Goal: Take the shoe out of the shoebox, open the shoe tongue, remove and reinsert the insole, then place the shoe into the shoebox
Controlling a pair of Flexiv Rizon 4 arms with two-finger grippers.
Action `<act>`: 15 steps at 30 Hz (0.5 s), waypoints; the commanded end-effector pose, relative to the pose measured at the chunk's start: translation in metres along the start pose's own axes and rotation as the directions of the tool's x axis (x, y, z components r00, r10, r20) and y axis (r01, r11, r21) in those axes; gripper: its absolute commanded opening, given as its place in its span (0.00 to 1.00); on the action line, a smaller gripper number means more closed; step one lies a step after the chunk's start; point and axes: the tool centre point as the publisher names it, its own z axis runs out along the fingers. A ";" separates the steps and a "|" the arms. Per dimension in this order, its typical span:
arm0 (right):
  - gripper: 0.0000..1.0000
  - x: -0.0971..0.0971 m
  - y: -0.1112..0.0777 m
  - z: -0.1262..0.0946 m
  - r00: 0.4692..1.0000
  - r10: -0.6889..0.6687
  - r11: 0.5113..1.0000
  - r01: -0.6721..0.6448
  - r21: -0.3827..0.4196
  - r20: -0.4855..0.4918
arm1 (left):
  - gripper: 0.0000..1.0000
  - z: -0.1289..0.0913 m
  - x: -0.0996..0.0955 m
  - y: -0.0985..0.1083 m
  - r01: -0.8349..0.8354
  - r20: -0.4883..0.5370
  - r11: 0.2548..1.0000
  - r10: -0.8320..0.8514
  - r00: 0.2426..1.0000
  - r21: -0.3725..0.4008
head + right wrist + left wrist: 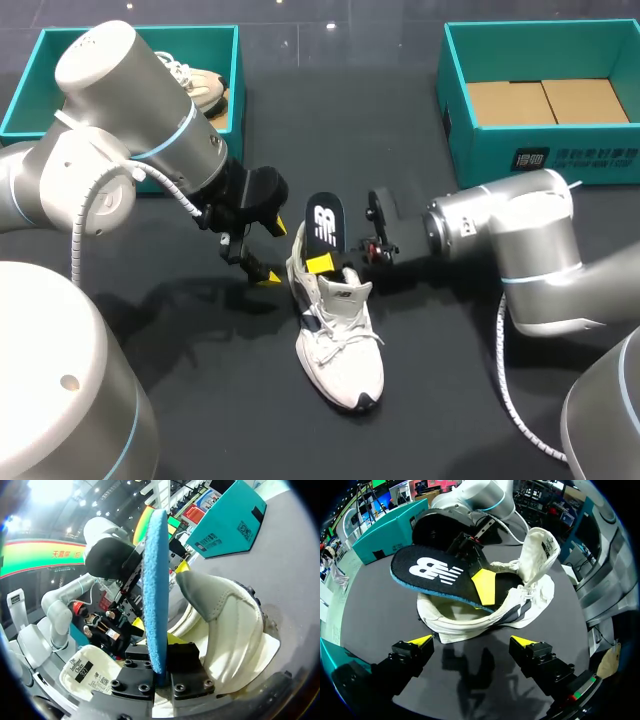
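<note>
White mesh and leather make up the shoe (340,340), which lies upright on its sole in the middle of the black counter (180,400), toe towards the near edge and heel towards the far side. Its tongue (540,547) is pulled up and back from the opening. A black insole (322,222) with a white logo and a blue underside stands tilted up out of the opening. Its lower end dips inside the shoe and the rest rises over the heel. My right arm comes in from the right, and its right tool (320,262) is clamped on the insole near the shoe's mouth. One yellow fingertip (484,586) lies flat on the logo face. In the right wrist view the blue edge runs straight up between the two black finger mounts. My left arm reaches in from the left, and the left tool (258,268) hangs just beside the heel with its two yellow-tipped fingers apart and nothing between them. In the left wrist view the heel sits ahead of the spread tips and does not touch them. At the far left corner stands a teal shoebox (140,32) with another pale shoe (200,85) inside it. At the far right corner a second teal shoebox (540,150) shows brown card on its floor. Both boxes are well apart from the shoe.
</note>
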 end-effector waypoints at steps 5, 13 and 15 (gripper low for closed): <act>0.33 0.007 0.005 -0.001 0.999 -0.026 1.000 0.026 0.015 0.018 | 1.00 0.001 0.000 0.000 0.000 0.001 1.000 0.000 1.000 -0.002; 0.32 0.010 0.021 -0.003 0.998 -0.053 0.998 0.051 0.041 0.036 | 1.00 0.001 0.000 0.000 0.000 0.001 1.000 0.000 1.000 -0.002; 0.31 0.011 0.024 -0.003 0.998 -0.056 0.997 0.055 0.047 0.040 | 1.00 0.001 0.000 0.000 0.000 0.001 1.000 0.000 1.000 -0.002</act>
